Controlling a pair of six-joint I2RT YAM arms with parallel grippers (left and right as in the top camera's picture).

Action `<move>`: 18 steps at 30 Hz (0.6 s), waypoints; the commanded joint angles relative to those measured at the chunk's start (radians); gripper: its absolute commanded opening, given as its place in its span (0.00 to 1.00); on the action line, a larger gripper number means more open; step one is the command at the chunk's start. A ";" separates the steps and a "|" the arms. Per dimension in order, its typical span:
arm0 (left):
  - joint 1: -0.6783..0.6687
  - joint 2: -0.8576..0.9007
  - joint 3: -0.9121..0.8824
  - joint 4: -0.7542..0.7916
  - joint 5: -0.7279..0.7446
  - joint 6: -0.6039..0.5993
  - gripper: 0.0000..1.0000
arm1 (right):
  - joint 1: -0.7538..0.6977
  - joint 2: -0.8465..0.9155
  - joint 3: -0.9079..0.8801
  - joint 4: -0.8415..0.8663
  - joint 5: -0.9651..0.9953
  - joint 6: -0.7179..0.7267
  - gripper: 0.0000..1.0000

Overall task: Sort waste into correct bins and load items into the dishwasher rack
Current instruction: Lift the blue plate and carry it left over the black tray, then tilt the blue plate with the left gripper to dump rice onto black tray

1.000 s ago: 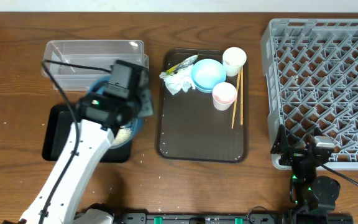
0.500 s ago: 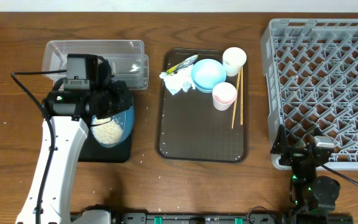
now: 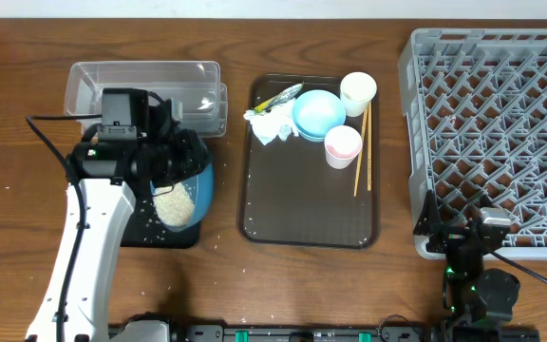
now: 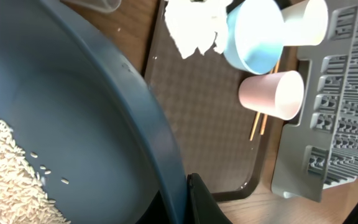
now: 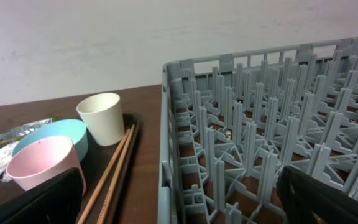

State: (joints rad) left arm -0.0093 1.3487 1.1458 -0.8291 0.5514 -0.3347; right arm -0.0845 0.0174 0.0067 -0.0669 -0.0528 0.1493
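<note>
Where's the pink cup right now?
In the overhead view, the pink cup stands on the brown tray mid-table, near its right edge, next to the light-blue bowl and the white cup, with the chopsticks just beside it.

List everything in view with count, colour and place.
Table: one, brown wood, under everything.
Tub: one, clear, back left.
Shallow tray: one, black, in front of the tub.
Wide bowl: one, dark blue, over the black tray.
Rice: one heap, white, in the wide bowl.
Serving tray: one, brown, centre.
Napkin: one, white, serving tray's far left corner.
Wrapper: one, yellow-green, beside the napkin.
Small bowl: one, light blue, on the serving tray.
Cups: two, white cup and pink cup, beside the small bowl.
Chopsticks: one pair, wooden, serving tray's right side.
Rack: one, grey, right side.
Left pincer: shut on the wide bowl's rim.
Right pincer: open, by the rack's near edge.
</note>
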 commanded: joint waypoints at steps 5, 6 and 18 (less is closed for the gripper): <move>0.021 0.003 -0.025 0.053 0.141 0.021 0.06 | 0.026 -0.005 -0.001 -0.004 -0.006 0.007 0.99; 0.028 0.003 -0.026 0.060 0.167 0.020 0.06 | 0.026 -0.005 -0.001 -0.004 -0.006 0.007 0.99; 0.119 0.003 -0.029 0.052 0.275 0.021 0.06 | 0.026 -0.005 -0.001 -0.004 -0.006 0.007 0.99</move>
State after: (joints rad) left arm 0.0883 1.3521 1.1206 -0.7719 0.7815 -0.3351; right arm -0.0845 0.0174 0.0067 -0.0669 -0.0528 0.1493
